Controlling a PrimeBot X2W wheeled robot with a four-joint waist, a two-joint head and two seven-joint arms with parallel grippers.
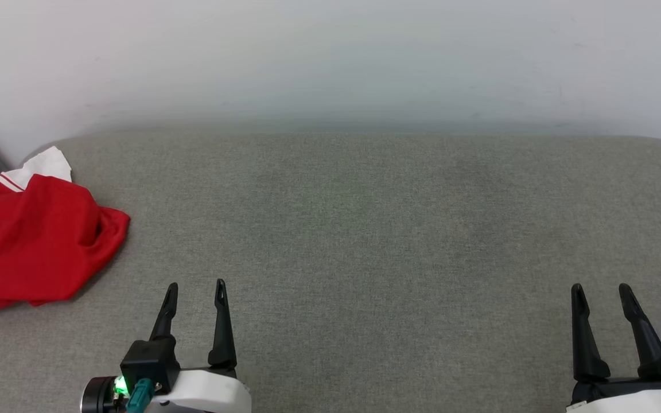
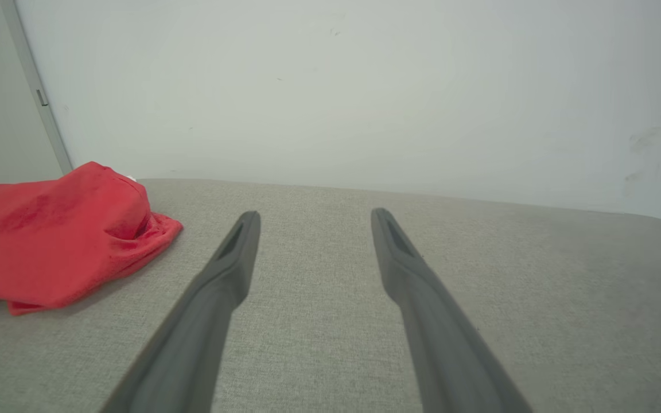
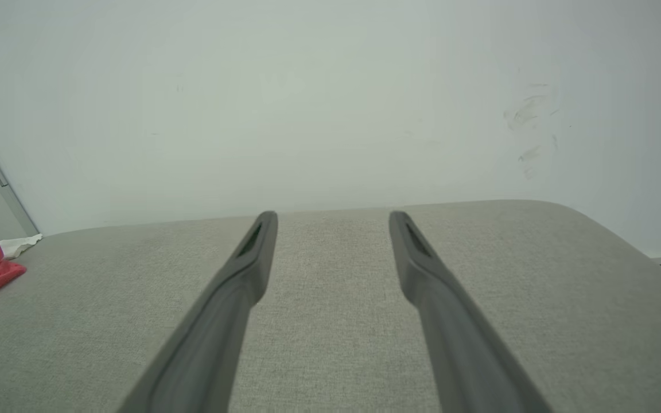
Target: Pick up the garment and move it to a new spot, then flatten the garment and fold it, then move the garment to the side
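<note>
Nearest, the left gripper (image 1: 196, 284) and the right gripper (image 1: 601, 287) are seen low in the head view, each with its fingers spread apart and nothing held between them. Beyond them a grey fabric surface (image 1: 365, 229) is spread. The garment (image 1: 32, 241) is found farther off at the left edge of that surface, bunched in a red heap with a white part at its far side, well apart from both grippers. The pick-up is judged not yet begun; a reach by the left gripper toward the heap, and a closing on a raised fold, would be called for. Behind, a pale wall (image 1: 330, 57) is seen.
</note>
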